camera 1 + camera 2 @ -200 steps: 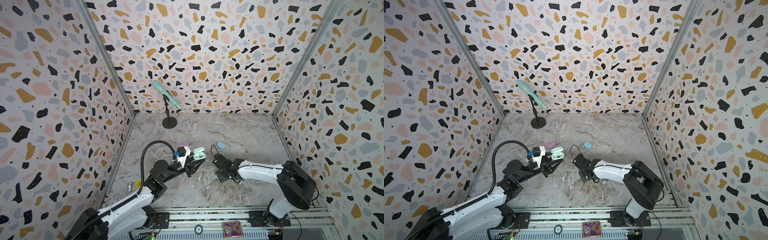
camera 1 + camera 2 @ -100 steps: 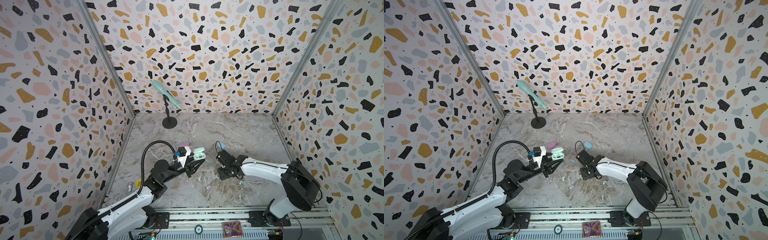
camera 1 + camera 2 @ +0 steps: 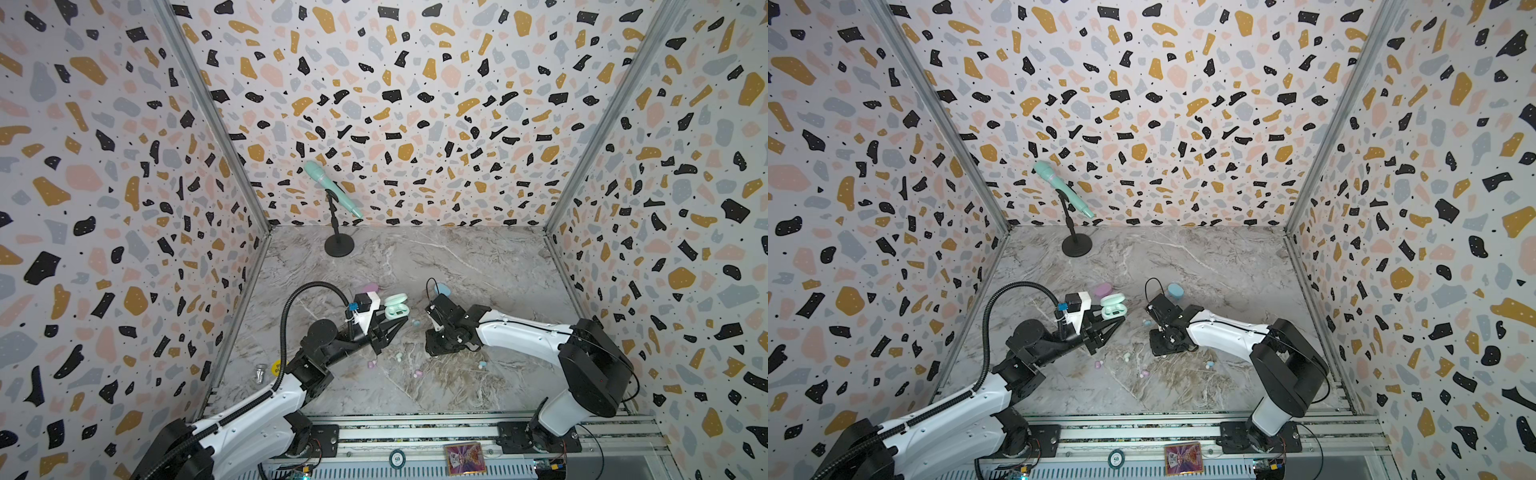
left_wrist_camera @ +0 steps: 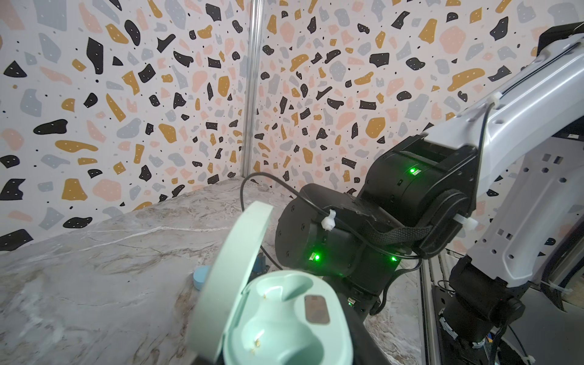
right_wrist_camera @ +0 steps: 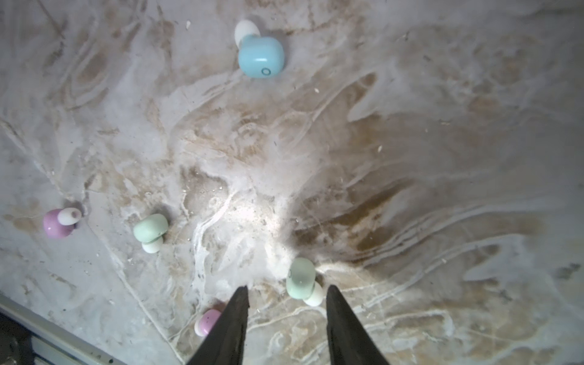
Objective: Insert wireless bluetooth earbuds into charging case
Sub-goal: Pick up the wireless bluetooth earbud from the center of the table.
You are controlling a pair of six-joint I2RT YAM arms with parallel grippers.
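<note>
Clamps the open-lidded mint case [image 3: 395,306] in the left gripper [image 3: 392,322]. Straddles a mint earbud [image 5: 301,278] on the table [image 5: 410,158] with the right gripper [image 5: 286,292], jaws parted, gripping nothing.

A mint-green microphone [image 3: 332,191] [image 3: 1063,189] sits tilted in a clip on a short black stand whose round base [image 3: 339,245] rests near the back of the grey marbled counter [image 3: 457,266]. Speckled terrazzo-pattern walls [image 3: 415,104] close in three sides. By the left wall lie a small silvery object [image 3: 261,372] and a yellow sticker [image 3: 276,367]. On the front metal rail [image 3: 415,432] sit a colourful card [image 3: 464,458] and a round token [image 3: 397,458].
</note>
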